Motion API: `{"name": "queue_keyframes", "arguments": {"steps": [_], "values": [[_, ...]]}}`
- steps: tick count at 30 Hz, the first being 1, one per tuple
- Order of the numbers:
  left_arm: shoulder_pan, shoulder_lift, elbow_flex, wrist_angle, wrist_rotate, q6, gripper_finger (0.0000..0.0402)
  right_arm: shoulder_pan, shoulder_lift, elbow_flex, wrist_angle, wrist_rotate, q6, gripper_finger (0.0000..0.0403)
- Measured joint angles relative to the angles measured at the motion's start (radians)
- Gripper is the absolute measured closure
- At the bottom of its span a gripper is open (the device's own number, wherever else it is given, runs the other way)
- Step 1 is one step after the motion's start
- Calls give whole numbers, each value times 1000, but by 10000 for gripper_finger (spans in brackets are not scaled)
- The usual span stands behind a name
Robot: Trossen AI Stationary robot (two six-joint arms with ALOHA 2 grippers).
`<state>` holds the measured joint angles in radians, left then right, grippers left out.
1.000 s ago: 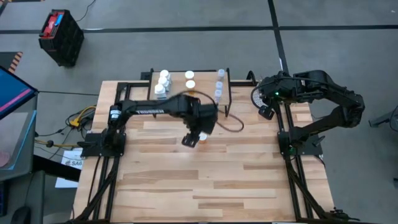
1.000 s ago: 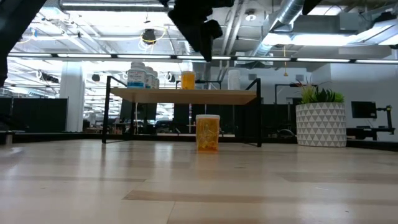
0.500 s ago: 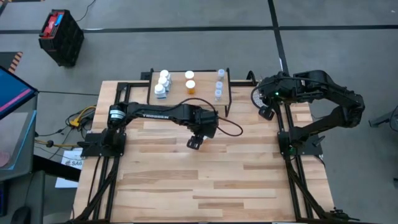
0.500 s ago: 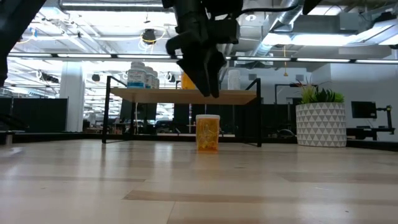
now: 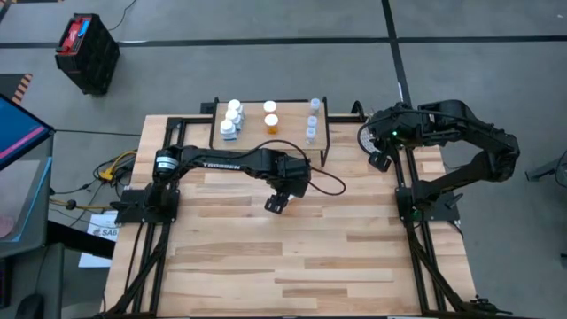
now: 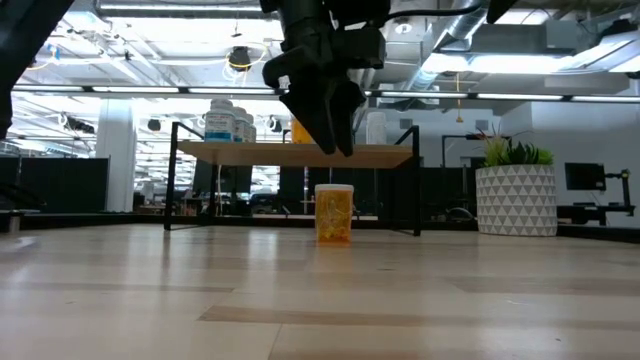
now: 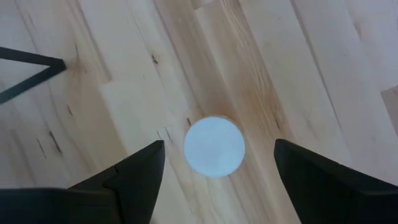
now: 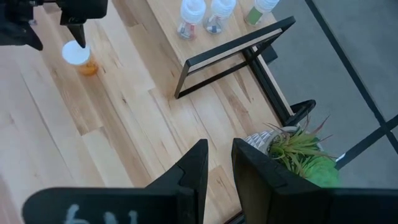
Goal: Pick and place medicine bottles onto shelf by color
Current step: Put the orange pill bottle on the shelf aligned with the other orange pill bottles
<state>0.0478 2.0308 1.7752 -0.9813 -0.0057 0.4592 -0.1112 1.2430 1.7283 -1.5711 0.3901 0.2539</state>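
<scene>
An orange medicine bottle with a white cap stands upright on the wooden table, in front of the shelf. My left gripper hangs open just above it, pointing steeply down, one finger on each side of the cap and touching nothing. In the high view the gripper hides the bottle. On the shelf stand three white bottles, two orange bottles and three clear bottles. My right gripper waits raised at the table's right, partly open and empty.
A white plant pot with a green plant stands at the far right, beside the shelf's black legs. A cable trails from my left wrist. Bare tabletop stretches toward the near edge.
My left gripper has come down toward the orange bottle on the table, now just above its cap and still moving slowly. The bottle has not moved.
</scene>
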Motion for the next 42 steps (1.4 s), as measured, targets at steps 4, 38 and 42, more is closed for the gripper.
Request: {"name": "queue_keyframes", "arguments": {"steps": [4, 38, 42], "values": [[0, -1, -24, 36, -1, -8, 97, 0, 0, 0, 0, 0, 0, 308], [11, 45, -140, 178, -3, 6, 92, 0, 0, 0, 0, -2, 0, 308], [11, 48, -139, 177, 1, 18, 119, 0, 0, 0, 0, -2, 0, 308]]}}
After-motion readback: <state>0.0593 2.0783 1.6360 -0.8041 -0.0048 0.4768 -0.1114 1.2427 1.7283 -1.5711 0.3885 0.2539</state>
